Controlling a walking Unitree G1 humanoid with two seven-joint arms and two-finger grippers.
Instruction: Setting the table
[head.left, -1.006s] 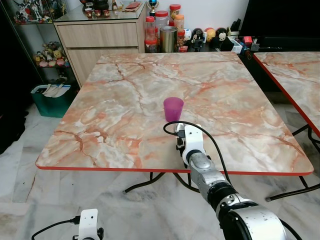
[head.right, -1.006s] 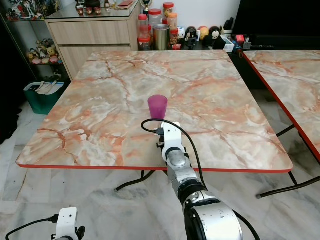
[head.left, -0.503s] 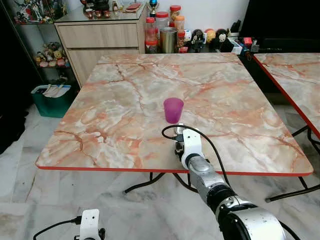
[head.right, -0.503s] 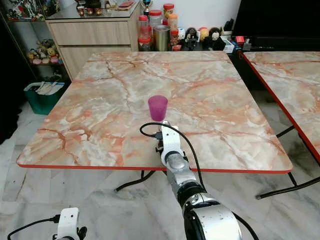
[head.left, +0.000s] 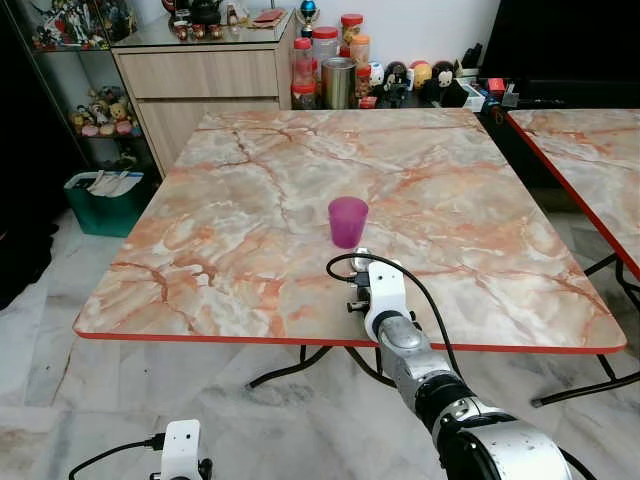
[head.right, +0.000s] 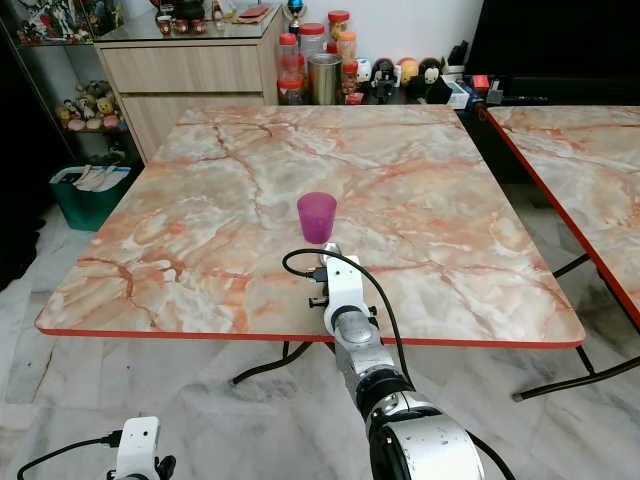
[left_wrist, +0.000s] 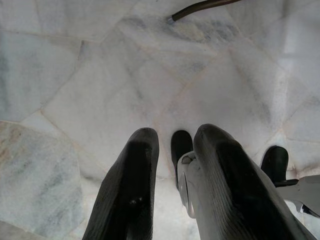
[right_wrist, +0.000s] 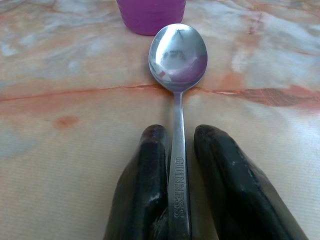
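Note:
A purple plastic cup (head.left: 347, 220) stands upright near the middle of the marble table (head.left: 240, 180). Just in front of it lies a silver spoon (right_wrist: 177, 55), its bowl pointing at the cup and close to the tabletop. My right gripper (right_wrist: 180, 134) is open around the spoon's handle, low over the table between the cup and the front edge; the right arm (head.left: 400, 335) reaches in from below. Down at the left, my left gripper (left_wrist: 172, 137) hangs idle over the floor with its fingers close together and nothing between them.
A second marble table (head.left: 590, 150) stands at the right. Behind the table is a wooden cabinet (head.left: 200, 70), with jars and a metal tin (head.left: 337, 78) beside it. A green bin (head.left: 105, 195) sits on the pale marble floor at the left.
My right arm has sunk slightly toward the tabletop around the spoon, and the spoon's bowl now shows in front of the cup. The cup has not moved.

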